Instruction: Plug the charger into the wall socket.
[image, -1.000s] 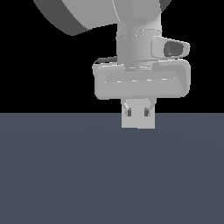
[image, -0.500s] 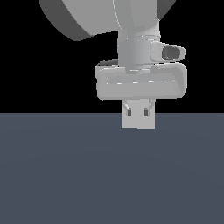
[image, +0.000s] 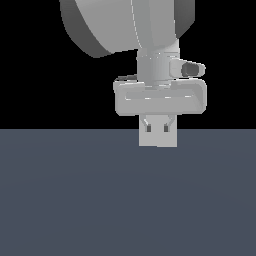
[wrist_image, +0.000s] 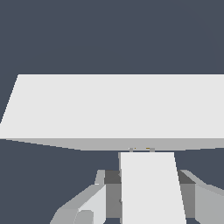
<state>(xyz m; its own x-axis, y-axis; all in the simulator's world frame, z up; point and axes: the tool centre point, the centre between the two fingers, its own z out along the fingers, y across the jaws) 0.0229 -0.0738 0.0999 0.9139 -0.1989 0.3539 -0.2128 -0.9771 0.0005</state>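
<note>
- Arm pose: the Panda arm (image: 135, 25) comes down from the top of the exterior view, wrist vertical, with the gripper (image: 158, 127) pointing straight down over the dark grey-blue floor (image: 75, 200)
- A small dark-lensed camera housing (image: 190, 69) projects from the wrist toward the exterior view's right
- Hand state: the two fingers (image: 148, 125) stand at a narrow spacing, closed against both sides of the charger (image: 158, 139); the block fills the gap between them
- Charger position: held in the gripper, its long axis across the fingers, pointing forward at the wall socket
- Exterior view only: shows the whole hand body, wrist and arm link; the wall socket shows there as the pale upright plate behind the fingers, and the charger hides whatever lies directly behind it
- Wrist view: shows the wall socket (wrist_image: 113, 107) as a broad light-grey plate lying across the frame just beyond the charger's (wrist_image: 151, 188) far end
- Wrist view, contact zone: the charger's tip sits at the plate's near edge, with small marks visible at the junction; too small to tell whether prongs have entered the holes, and the holes themselves cannot be seen
- Wrist view, fingers (wrist_image: 92, 201): seen flanking the charger on both sides, touching it
- Surroundings: plain floor around the plate, black background above the floor line in the exterior view
</note>
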